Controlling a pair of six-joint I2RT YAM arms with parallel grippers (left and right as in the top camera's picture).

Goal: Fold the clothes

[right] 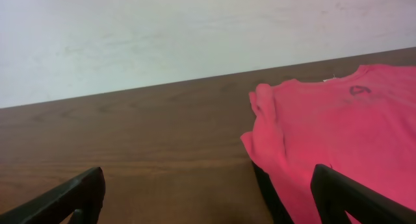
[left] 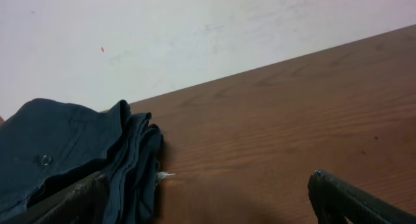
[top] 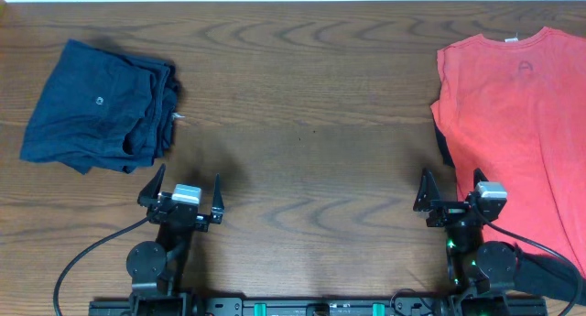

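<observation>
A coral-red T-shirt [top: 522, 124] lies spread flat at the table's right, running off the right edge; its left sleeve is bunched [right: 266, 120]. A strip of dark cloth [top: 443, 144] shows under its left edge. At the far left lies a folded navy-blue garment [top: 96, 105] with a small button. My left gripper [top: 188, 190] stands open near the front edge, below and right of the navy garment [left: 58, 146], with nothing between its fingers [left: 351, 198]. My right gripper [top: 452, 186] is open too, empty, its right finger [right: 351, 195] over the T-shirt's [right: 338, 133] lower left edge.
The brown wooden table [top: 311, 105] stretches between the two garments. A pale wall [left: 195, 36] rises behind its far edge. Black cables [top: 82, 261] and the arm bases sit along the front edge.
</observation>
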